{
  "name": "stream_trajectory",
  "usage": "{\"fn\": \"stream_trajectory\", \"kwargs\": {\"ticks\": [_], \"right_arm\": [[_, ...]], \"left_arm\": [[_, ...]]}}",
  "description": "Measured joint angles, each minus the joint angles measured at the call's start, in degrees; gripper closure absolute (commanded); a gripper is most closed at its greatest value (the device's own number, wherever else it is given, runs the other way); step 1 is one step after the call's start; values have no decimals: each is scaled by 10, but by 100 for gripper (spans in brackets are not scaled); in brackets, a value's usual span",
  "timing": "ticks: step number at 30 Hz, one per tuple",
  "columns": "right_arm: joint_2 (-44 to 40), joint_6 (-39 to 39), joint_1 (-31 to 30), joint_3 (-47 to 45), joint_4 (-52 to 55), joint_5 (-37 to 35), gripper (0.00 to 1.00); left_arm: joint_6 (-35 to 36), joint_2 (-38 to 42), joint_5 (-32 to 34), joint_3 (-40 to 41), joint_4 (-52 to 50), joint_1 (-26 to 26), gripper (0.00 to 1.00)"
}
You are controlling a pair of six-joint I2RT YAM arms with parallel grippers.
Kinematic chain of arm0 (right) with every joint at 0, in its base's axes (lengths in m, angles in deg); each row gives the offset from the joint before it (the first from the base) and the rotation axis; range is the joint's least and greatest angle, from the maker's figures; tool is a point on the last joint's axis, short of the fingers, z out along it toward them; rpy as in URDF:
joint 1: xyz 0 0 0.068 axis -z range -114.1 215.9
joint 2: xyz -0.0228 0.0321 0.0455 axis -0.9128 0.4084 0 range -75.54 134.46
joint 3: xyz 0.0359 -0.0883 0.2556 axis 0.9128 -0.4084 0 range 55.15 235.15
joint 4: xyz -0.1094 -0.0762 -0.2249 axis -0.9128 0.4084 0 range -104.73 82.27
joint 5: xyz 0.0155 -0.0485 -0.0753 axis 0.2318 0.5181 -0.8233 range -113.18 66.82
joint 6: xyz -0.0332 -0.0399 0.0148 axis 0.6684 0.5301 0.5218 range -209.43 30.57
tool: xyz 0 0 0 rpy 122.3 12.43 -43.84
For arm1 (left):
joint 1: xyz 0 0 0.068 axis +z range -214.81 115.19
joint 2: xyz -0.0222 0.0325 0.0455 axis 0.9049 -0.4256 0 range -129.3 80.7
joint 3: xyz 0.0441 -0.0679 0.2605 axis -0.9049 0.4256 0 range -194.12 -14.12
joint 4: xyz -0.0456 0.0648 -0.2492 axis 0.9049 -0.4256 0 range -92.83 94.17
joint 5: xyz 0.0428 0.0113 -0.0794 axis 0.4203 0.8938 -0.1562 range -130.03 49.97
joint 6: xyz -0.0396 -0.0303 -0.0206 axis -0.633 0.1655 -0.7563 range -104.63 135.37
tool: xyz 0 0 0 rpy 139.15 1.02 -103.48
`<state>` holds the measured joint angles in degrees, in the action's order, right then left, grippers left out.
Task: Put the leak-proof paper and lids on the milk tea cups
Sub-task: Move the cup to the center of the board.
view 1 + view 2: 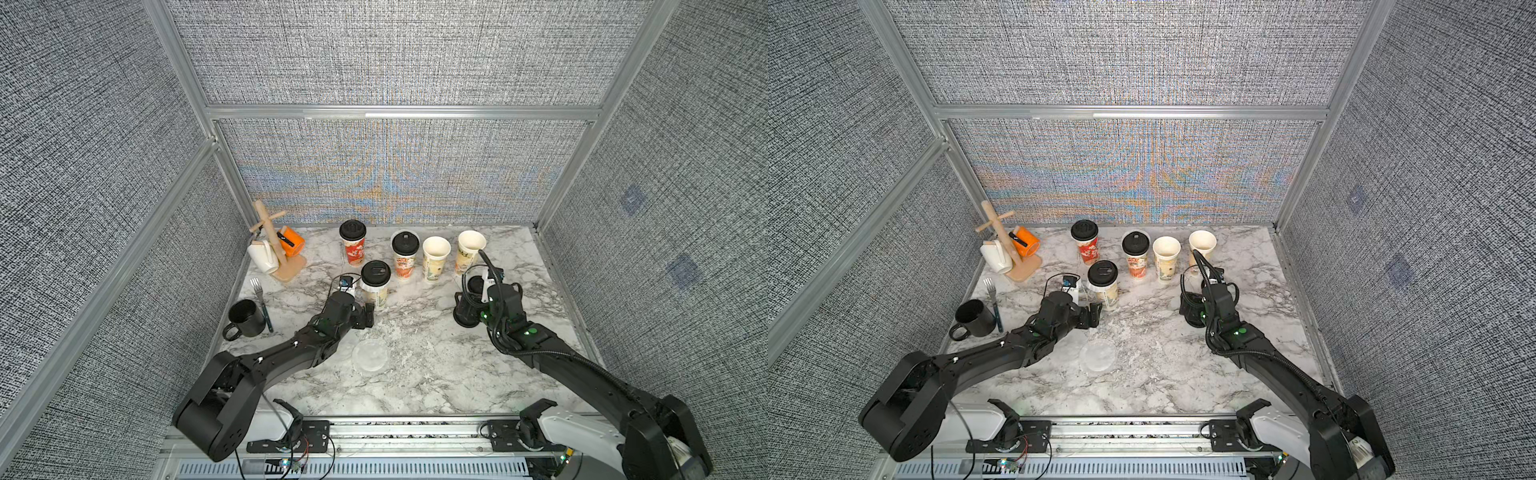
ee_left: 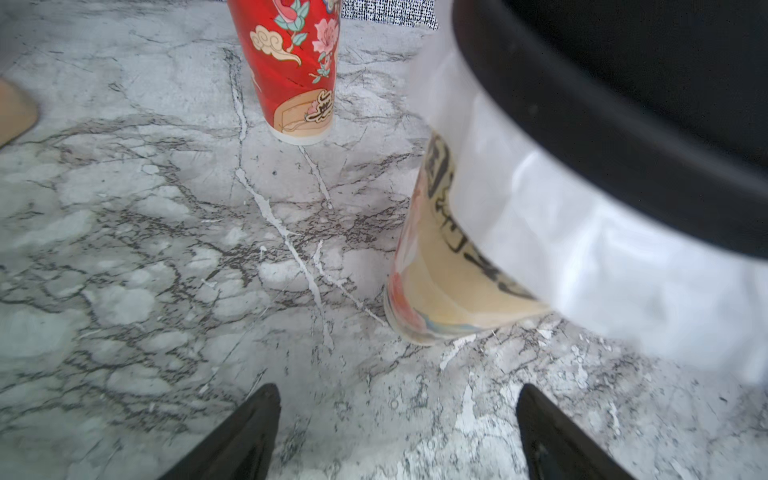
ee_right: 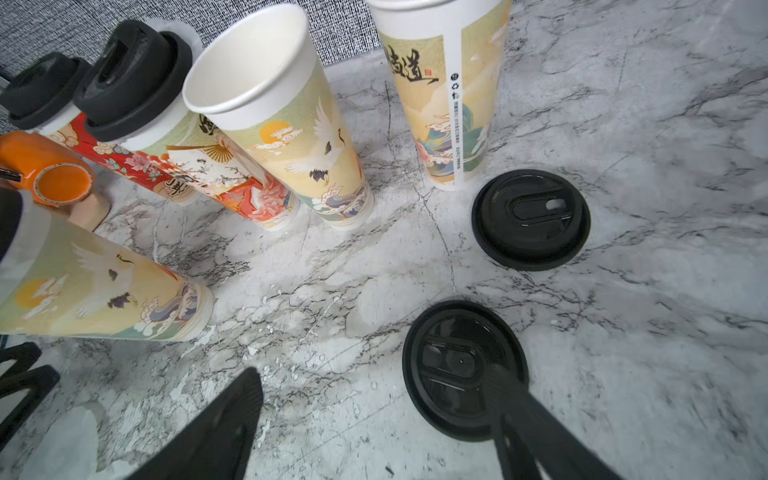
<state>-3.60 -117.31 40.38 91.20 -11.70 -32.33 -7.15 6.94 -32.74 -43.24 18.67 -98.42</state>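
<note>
Judging by the table (image 1: pixel 436 374) we're past halfway: three cups (image 1: pixel 352 246) wear a black lid (image 1: pixel 376 270), counting the front cup (image 1: pixel 375 293), while two open cups (image 1: pixel 436 254) at the back right are bare. Spare paper (image 1: pixel 370 355) lies flat mid-table, nearer the left gripper (image 2: pixel 397 390), which sits beside the front cup. The right gripper (image 3: pixel 374 382) hangs by two loose lids (image 3: pixel 531 218), and both have fingers (image 2: pixel 249 440) spread wide, holding nothing. Next move, I'd guess, is pinching one thin disc off the table without dragging a second, then centering it on an open mouth.
</note>
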Motion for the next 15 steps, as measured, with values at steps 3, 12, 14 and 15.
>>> {"fn": "stream_trajectory", "kwargs": {"ticks": [3,12,14,15], "right_arm": [[1,1,0,16,57,-1,14],[50,58,0,57,-3,45,11],[87,76,0,75,-38,56,10],[109,85,0,89,-53,58,9]], "left_arm": [[0,53,-4,13,-40,0,10],[-19,200,-15,35,-172,0,7],[-21,231,-14,49,-187,0,4],[-22,246,-12,57,-192,0,3]]}}
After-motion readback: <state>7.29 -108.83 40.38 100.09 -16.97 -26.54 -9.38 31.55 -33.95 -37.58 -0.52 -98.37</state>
